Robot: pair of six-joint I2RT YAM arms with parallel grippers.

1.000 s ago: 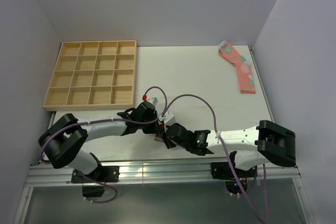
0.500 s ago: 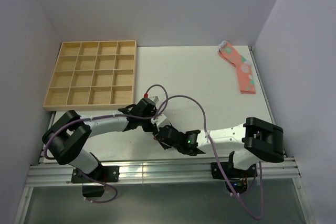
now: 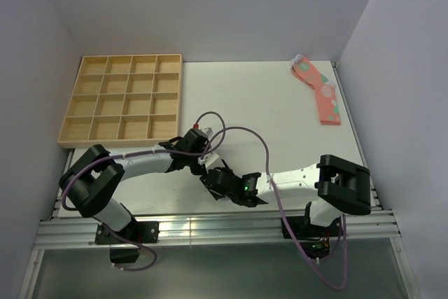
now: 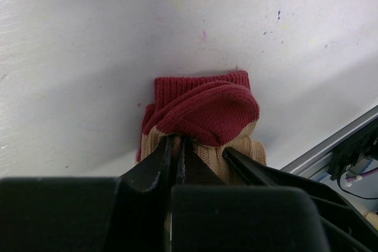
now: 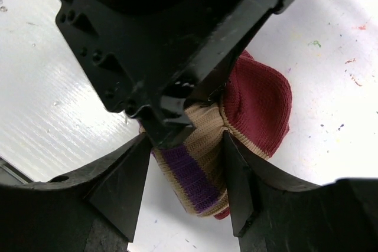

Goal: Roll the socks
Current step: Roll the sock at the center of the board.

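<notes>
Socks (image 4: pixel 207 110), bunched into a tan and dark red bundle, lie close to the table's (image 3: pixel 266 103) near edge, about midway along it. The left gripper (image 4: pixel 175 146) is pressed together, pinching the tan knit. The right gripper (image 5: pixel 184 163) stands spread, straddling the bundle and crowding the left's fingers. If it closes here it could clamp those fingers instead, and the roll might spring loose. Farther off, a wooden tray (image 3: pixel 115 142) sits toward the far left corner and pink socks (image 3: pixel 325 99) toward the far right.

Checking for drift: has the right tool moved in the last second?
Yes. The right tool slid left, toward the wooden tray's side, away from the pink socks.
</notes>
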